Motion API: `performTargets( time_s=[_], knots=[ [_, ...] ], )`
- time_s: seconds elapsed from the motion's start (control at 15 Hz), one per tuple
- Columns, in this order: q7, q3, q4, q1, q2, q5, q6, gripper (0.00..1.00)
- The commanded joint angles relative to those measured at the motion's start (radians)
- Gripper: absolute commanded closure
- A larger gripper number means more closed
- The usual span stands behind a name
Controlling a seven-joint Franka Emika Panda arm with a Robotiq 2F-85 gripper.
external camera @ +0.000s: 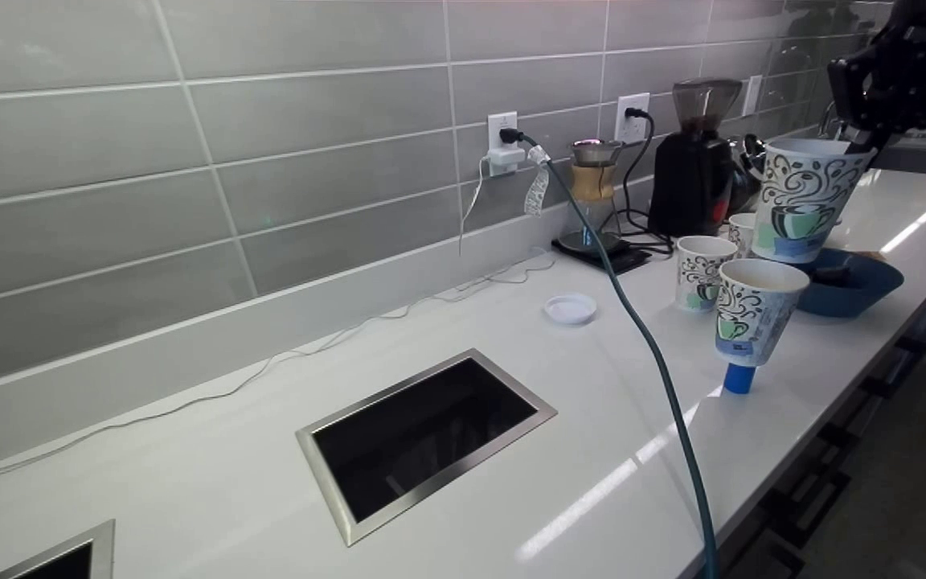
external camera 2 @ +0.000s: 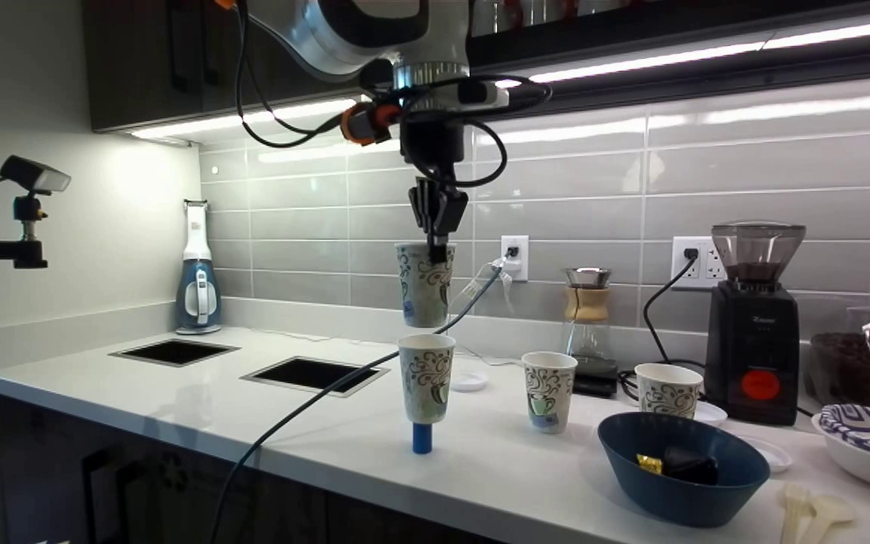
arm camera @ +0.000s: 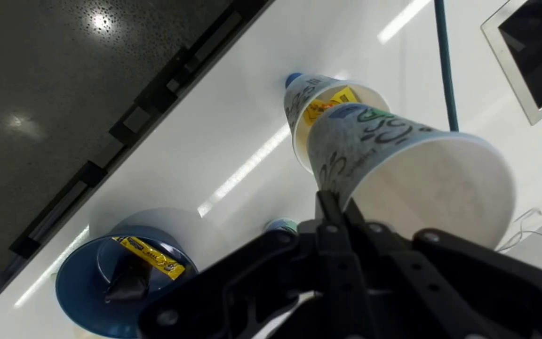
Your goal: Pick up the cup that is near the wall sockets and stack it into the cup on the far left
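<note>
Pincer [external camera 2: 439, 252] clamped on the upper paper cup [external camera 2: 424, 291], rim-held, and it hangs almost straight above the lower paper cup [external camera 2: 427, 384], just apart!

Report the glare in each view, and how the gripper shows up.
In an exterior view, white streaks on the counter; in an exterior view, glaring overhead light strips, reflected in the wall tiles; in the wrist view, streaks on the counter, bright spots on the floor; the gripper nearly black in all three.
</note>
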Motion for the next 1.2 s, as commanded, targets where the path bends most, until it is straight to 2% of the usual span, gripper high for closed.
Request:
performTargets(
  time_s=[0.0, 1.13],
  knots=[
    [-0.022, 0.007, -0.017, -0.009, 0.012, 0.026, 0.007, 0.99],
    [-0.009, 0.035, -0.031, 0.0, 0.074, 0.008, 0.087, 0.99]
  ],
)
